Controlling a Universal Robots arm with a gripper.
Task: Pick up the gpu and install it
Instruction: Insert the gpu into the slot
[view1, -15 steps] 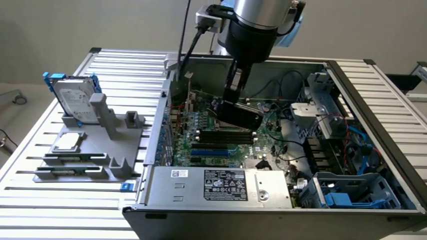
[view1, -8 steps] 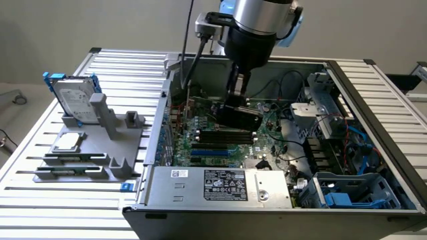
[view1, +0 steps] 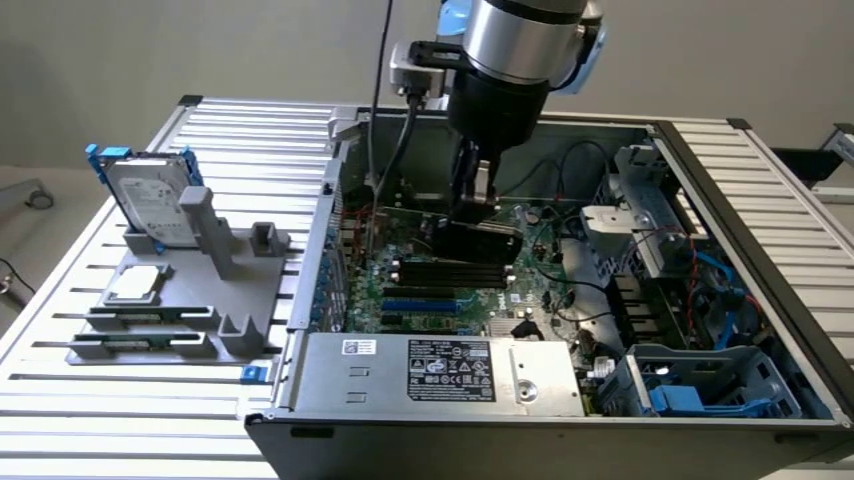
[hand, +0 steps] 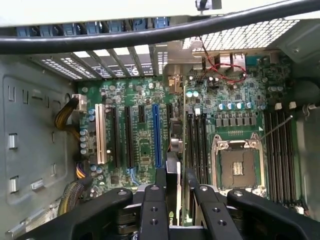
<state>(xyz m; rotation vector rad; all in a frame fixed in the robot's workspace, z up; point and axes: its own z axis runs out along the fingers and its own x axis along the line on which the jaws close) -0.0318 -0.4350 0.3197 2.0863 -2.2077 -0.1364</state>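
As the gpu (view1: 477, 243) hangs on edge under the gripper (view1: 474, 200), it is inside the case (view1: 747, 250), low over the motherboard (view1: 441, 290). In the wrist view its long axis runs parallel to the blue slot (hand: 156, 135), just beside it on the memory-slot side. Can't tell if it is seated. Jaws are half closed, and the fingers (hand: 152, 205) clamp the card's two faces.

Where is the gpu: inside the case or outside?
Inside the case: the gripper holds the gpu on edge over the motherboard. Seated or not: cannot tell.
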